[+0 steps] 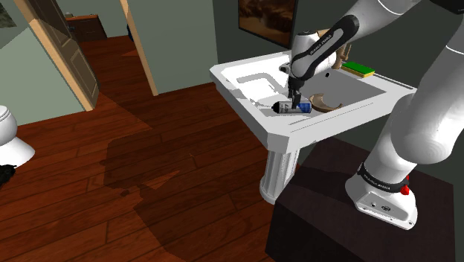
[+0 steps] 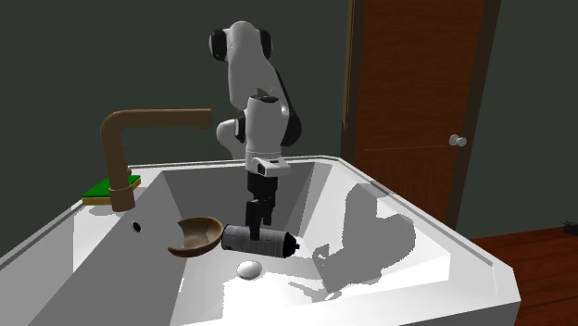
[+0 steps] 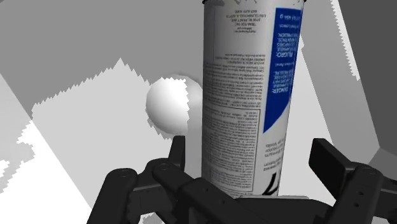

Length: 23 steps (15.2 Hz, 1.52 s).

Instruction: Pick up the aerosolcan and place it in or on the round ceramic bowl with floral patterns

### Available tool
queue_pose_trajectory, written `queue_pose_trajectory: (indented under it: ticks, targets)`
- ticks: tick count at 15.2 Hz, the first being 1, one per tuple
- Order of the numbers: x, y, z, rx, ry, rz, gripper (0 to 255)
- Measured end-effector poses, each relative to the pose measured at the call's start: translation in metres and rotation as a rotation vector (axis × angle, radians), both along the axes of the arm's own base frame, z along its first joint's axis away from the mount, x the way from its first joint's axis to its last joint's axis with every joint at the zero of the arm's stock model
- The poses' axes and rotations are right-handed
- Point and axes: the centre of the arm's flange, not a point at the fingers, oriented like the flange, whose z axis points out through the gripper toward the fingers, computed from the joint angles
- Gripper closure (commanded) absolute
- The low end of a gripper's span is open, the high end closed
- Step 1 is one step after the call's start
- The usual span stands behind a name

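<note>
1. You are in a bathroom with a dark wooden floor (image 1: 149,171). A white pedestal sink (image 1: 223,74) stands beside the robot's dark stand (image 1: 327,223), and a white toilet (image 1: 9,130) sits at the shoulder view's left edge.
2. The aerosol can (image 2: 259,241) lies on its side on the bottom of the sink basin, its tapered cap end pointing to the second exterior view's right. Its label is white with a blue panel.
3. The brown bowl (image 2: 194,234) sits in the basin just beside the can's flat end; you cannot tell whether they touch.
4. A white domed drain plug (image 2: 248,269) lies near the can.
5. The end effector (image 3: 251,147) hangs straight down over the can. Its fingers (image 3: 331,159) stand wide apart on either side of the can's body, and a gap shows at one finger, so nothing is clasped.
6. A brown faucet (image 2: 139,125) arches over the basin, and a green and yellow sponge (image 2: 106,192) rests on the rim behind it.
</note>
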Motion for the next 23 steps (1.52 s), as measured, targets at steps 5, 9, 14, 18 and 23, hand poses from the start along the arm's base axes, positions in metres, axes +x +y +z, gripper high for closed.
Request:
queue_pose_trajectory:
  ticks: [5, 9, 14, 18, 23]
  targets:
    - [0.001, -0.002, -0.024, -0.001, 0.0, 0.002, 0]
    - [0.002, -0.002, -0.026, -0.001, 0.0, 0.001, 0]
    - [0.002, -0.002, -0.026, -0.001, 0.0, 0.002, 255]
    - [0.002, -0.002, -0.026, -0.001, 0.0, 0.002, 255]
    - [0.003, -0.002, -0.02, -0.001, 0.0, 0.002, 255]
